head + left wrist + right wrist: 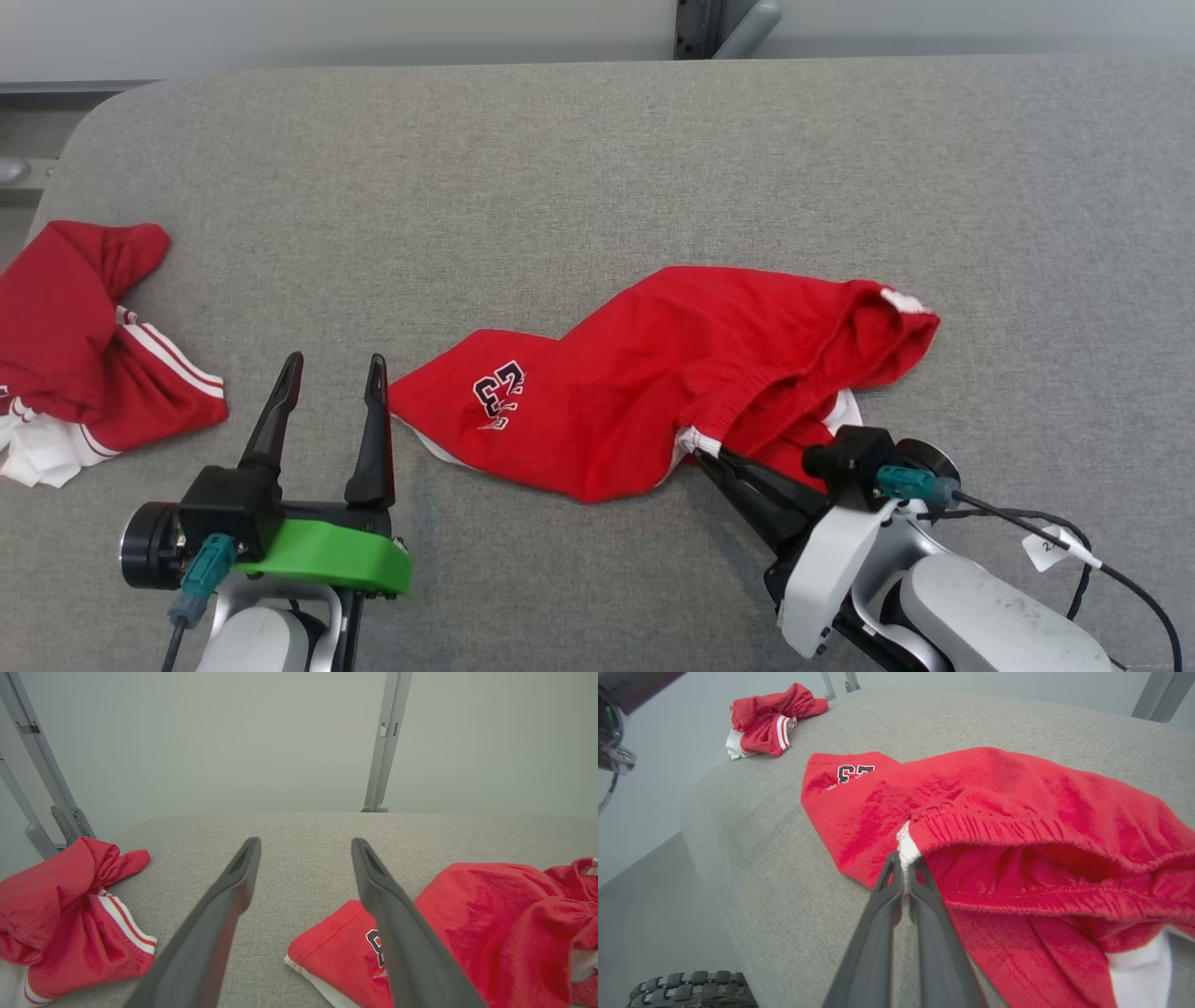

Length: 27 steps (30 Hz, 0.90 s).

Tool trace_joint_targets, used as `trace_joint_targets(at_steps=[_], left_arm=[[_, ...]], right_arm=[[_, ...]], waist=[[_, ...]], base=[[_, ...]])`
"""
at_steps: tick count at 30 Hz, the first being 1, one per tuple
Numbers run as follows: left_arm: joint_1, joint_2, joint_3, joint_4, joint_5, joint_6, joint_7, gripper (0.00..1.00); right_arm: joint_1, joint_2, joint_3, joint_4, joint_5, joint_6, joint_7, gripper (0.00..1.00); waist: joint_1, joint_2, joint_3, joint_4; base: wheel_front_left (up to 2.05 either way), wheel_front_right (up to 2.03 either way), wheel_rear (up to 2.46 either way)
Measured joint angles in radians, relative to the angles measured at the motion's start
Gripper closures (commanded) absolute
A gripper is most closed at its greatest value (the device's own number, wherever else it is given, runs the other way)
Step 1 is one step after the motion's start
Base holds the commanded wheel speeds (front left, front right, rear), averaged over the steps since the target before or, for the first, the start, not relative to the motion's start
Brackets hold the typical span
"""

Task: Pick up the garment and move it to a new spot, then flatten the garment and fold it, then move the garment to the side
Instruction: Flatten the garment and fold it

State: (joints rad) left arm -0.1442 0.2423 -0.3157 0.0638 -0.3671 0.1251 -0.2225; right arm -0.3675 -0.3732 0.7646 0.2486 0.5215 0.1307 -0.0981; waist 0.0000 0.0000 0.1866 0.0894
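Observation:
Red shorts point(653, 373) with white trim and a dark number print lie crumpled across the middle of the grey padded table point(597, 168). My right gripper point(702, 455) is shut on the white edge of the waistband point(906, 847) at the shorts' near side; in the right wrist view the fingertips pinch that white strip. My left gripper point(334, 366) stands open just left of the shorts' leg hem point(327, 956), with bare table between its fingers point(243, 877). The right finger sits close beside the hem, apart from it.
A second red garment point(84, 345) with white stripes lies bunched at the table's left edge, also in the left wrist view point(70, 914) and the right wrist view point(770, 718). Grey metal posts point(385, 742) rise behind the table. A tyre point(691, 989) shows below the table's edge.

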Motion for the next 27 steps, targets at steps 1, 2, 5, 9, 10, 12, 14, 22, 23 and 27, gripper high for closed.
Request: trace_joint_targets(at_steps=[1,2,5,9,10,12,14,22,23,27], left_arm=[[0.000,0.000,-0.002,0.001,0.000,0.002,0.000,0.00],[0.000,0.002,0.000,0.001,0.000,0.003,0.000,0.00],[0.000,0.003,-0.001,0.001,0.000,0.007,-0.001,0.00],[0.000,0.005,-0.001,0.001,-0.001,0.008,-0.003,0.00],[0.000,0.005,-0.001,0.001,-0.001,0.008,-0.003,0.00],[0.000,0.006,-0.002,0.000,-0.001,0.008,-0.003,0.00],[-0.002,0.006,-0.005,0.000,-0.001,0.008,-0.003,0.00],[-0.033,0.001,-0.025,0.001,0.000,0.006,-0.003,0.00],[-0.036,0.001,-0.028,0.002,0.000,0.005,-0.003,0.00],[-0.041,-0.003,-0.035,0.007,0.000,0.001,-0.005,0.00]], right_arm=[[0.001,-0.011,0.012,-0.044,0.036,0.001,0.021,1.00],[0.002,-0.022,0.015,-0.094,0.070,0.001,0.041,1.00],[0.009,-0.063,0.007,-0.230,0.162,0.000,0.108,1.00],[0.022,-0.076,-0.033,-0.395,0.270,0.000,0.181,1.00],[0.026,-0.077,-0.054,-0.428,0.294,0.000,0.196,1.00],[0.032,-0.075,-0.110,-0.475,0.328,0.000,0.208,1.00],[0.036,-0.063,-0.185,-0.499,0.369,0.000,0.219,1.00],[0.036,-0.036,-0.506,-0.312,0.351,0.000,0.225,1.00],[0.036,-0.038,-0.524,-0.274,0.329,0.000,0.222,1.00],[0.046,-0.036,-0.565,-0.156,0.310,0.000,0.206,1.00]], waist=[[0.0000,0.0000,-0.001,-0.004],[0.0000,0.0000,-0.001,-0.009],[0.0000,0.0000,-0.002,-0.022],[0.0000,0.0000,0.000,-0.036],[0.0000,0.0000,0.001,-0.038],[0.0000,0.0000,0.002,-0.042],[0.0000,0.0000,0.006,-0.045],[0.0000,0.0001,0.029,-0.030],[0.0000,0.0000,0.033,-0.026],[0.0000,0.0000,0.045,-0.012]], base=[[0.00,0.00,0.00],[0.00,0.00,0.00],[0.00,0.00,0.00],[0.00,0.00,0.00],[0.00,0.00,0.00],[0.00,0.00,0.00],[0.00,0.00,0.00],[0.00,0.00,0.00],[0.00,0.00,0.00],[0.00,0.00,0.00]])
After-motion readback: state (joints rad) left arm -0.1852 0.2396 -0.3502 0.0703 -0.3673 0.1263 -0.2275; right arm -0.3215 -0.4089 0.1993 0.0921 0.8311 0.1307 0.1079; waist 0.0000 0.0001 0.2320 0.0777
